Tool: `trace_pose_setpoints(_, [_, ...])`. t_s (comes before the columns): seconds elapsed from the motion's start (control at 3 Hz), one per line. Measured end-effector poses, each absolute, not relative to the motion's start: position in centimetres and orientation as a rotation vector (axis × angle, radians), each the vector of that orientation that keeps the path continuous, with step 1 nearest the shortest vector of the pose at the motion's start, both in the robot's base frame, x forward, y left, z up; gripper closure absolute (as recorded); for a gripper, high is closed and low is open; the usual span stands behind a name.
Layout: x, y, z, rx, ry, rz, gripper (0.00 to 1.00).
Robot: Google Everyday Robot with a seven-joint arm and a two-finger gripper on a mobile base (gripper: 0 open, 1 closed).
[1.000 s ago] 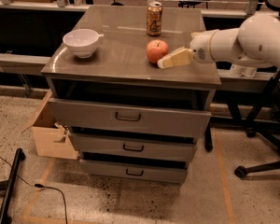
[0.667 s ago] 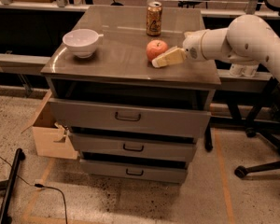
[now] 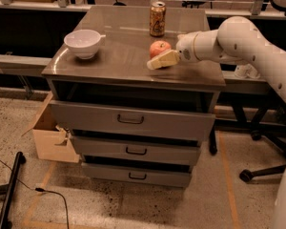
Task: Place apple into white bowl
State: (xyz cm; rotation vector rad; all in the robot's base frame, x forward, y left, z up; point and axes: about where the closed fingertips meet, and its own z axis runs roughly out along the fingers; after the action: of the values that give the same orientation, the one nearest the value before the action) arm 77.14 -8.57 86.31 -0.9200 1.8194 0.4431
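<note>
The reddish-orange apple [image 3: 159, 46] sits on the grey cabinet top [image 3: 114, 56], right of centre. My gripper [image 3: 158, 60] reaches in from the right on a white arm and is at the apple's front right side, low over the top and touching or almost touching the apple. The white bowl [image 3: 83, 43] stands empty near the top's left edge, well left of the apple and the gripper.
A gold-brown soda can [image 3: 157, 18] stands upright behind the apple. The cabinet has three shut drawers [image 3: 131, 120]. A cardboard box [image 3: 50, 137] sits on the floor at its left. An office chair base [image 3: 264, 168] and cables [image 3: 43, 190] are on the floor.
My arm has swung left and the gripper has closed in on the apple, from beside it on the right to its front right. The apple, the bowl and the can have not moved.
</note>
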Motion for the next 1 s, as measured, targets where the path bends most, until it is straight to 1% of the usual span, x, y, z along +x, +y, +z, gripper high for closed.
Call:
trace_pose_setpoints(0.33, [77.4, -7.3, 85.8, -0.944, 1.819, 0.472, 0.15])
trace_pose_setpoints(1.0, [77.5, -6.9, 87.2, -0.95, 1.777, 0.528, 0.61])
